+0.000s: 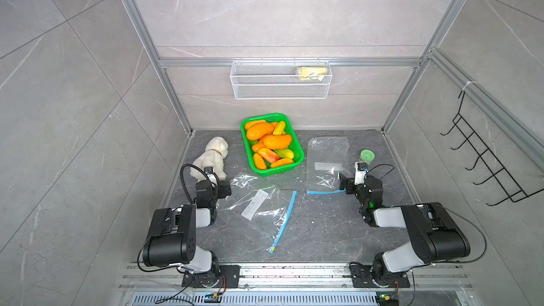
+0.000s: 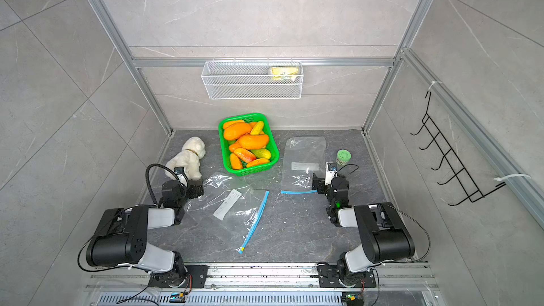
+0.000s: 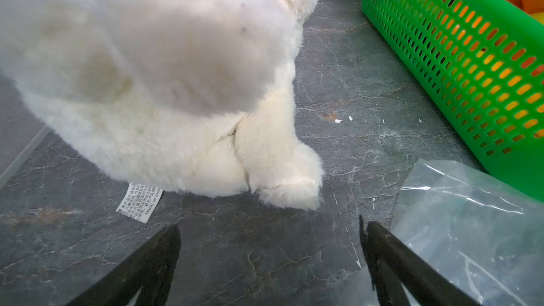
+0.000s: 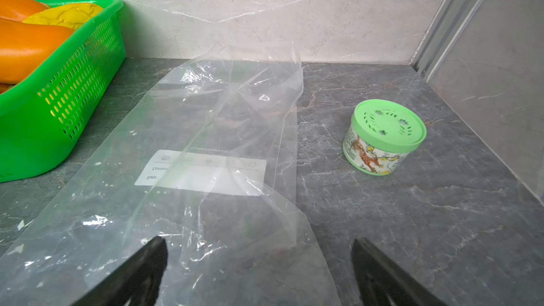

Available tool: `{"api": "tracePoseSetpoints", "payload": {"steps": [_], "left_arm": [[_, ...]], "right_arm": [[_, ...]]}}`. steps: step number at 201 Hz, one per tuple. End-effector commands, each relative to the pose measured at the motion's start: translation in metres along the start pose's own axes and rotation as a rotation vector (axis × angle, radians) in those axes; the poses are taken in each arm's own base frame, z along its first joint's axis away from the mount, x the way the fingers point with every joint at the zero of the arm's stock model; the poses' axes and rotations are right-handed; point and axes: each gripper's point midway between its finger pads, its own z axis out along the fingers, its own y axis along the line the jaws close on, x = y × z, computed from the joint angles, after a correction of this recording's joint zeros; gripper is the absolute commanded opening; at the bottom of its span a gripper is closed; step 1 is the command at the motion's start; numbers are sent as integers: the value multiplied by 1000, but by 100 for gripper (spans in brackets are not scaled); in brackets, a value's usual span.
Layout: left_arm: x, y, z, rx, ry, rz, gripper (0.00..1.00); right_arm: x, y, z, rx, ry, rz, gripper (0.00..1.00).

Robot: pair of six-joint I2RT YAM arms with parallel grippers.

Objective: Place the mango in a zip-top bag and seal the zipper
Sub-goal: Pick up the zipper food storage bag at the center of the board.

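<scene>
Several orange and yellow mangoes (image 1: 277,141) (image 2: 253,141) fill a green basket (image 1: 279,169) (image 2: 253,169) at the back middle. Two clear zip-top bags with blue zippers lie flat. One bag (image 1: 259,210) (image 2: 232,210) lies in front of the basket, the other bag (image 1: 326,163) (image 4: 206,142) to its right. My left gripper (image 1: 225,189) (image 3: 269,226) stands open over bare counter, between a plush dog and the first bag's corner (image 3: 471,231). My right gripper (image 1: 344,185) (image 4: 258,242) stands open over the second bag's near end, holding nothing.
A white plush dog (image 1: 210,157) (image 3: 147,69) sits close ahead of the left gripper. A green-lidded tin (image 1: 367,157) (image 4: 385,139) stands right of the second bag. A white wire basket (image 1: 281,79) hangs on the back wall, a black hook rack (image 1: 488,157) on the right wall.
</scene>
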Motion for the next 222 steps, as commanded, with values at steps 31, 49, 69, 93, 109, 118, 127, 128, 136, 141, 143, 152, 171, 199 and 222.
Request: {"api": "tracePoseSetpoints", "payload": {"steps": [31,49,69,93,109,118,127,128,136,141,143,152,171,199,222], "left_arm": [[-27,1,3,-1,-83,14,100],[-27,1,3,-1,-83,15,100],[-26,1,3,0,-82,13,100],[-26,0,3,0,-81,14,100],[-26,0,3,1,-82,15,100],[-26,0,3,0,-82,14,100],[-26,0,3,1,-82,15,100],[-26,0,3,1,-81,15,100],[-26,0,3,0,-81,15,100],[-27,1,3,-1,-84,14,100],[-26,1,3,-1,-82,14,100],[-26,0,3,1,-82,14,100],[-27,0,3,1,-83,14,100],[-26,0,2,2,-82,13,100],[-55,-3,-8,-35,-75,41,100]], "right_arm": [[-1,0,3,-6,2,-16,99],[-1,1,3,-8,2,-16,99],[0,0,3,-7,2,-16,99],[-1,1,3,-8,2,-16,99],[-1,1,3,-9,2,-17,99],[-1,1,3,-8,2,-16,99],[0,1,3,-8,3,-17,99],[0,0,3,-6,2,-16,99],[-1,0,3,-7,2,-16,99],[-1,1,2,-9,2,-17,100],[-1,1,3,-8,1,-17,99],[-1,0,3,-8,1,-16,99],[-1,0,3,-6,2,-15,99],[-2,-1,2,1,-6,-16,99],[-18,-3,-14,36,-53,-30,99]]}}
